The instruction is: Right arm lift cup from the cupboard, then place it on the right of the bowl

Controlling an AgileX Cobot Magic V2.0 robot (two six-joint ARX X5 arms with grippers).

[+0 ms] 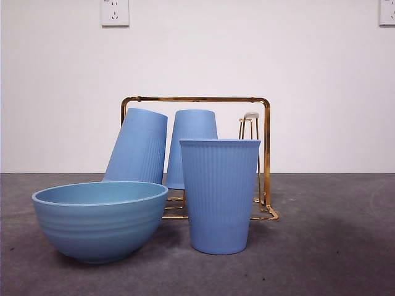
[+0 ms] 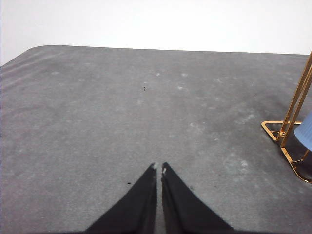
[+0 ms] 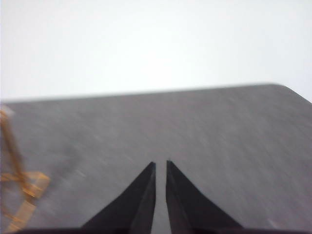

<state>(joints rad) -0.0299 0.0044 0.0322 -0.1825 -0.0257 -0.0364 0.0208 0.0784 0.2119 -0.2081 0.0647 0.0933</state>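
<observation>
A tall light-blue ribbed cup (image 1: 220,197) stands upright on the table just right of the wide light-blue bowl (image 1: 99,222); a narrow gap shows between them. Behind them is the gold wire cupboard rack (image 1: 196,98) with two more cups upside down on it, one leaning (image 1: 139,148) and one upright (image 1: 192,126). Neither arm shows in the front view. My right gripper (image 3: 161,163) is empty with its jaws close together over bare table, the rack (image 3: 12,151) off to its side; the picture is blurred. My left gripper (image 2: 159,167) is shut and empty over bare table.
One rack peg (image 1: 250,117) at the right end is bare. The left wrist view shows a corner of the rack (image 2: 292,112) and a cup's edge (image 2: 305,136). The grey table (image 1: 321,246) meets a white wall with a socket (image 1: 115,12).
</observation>
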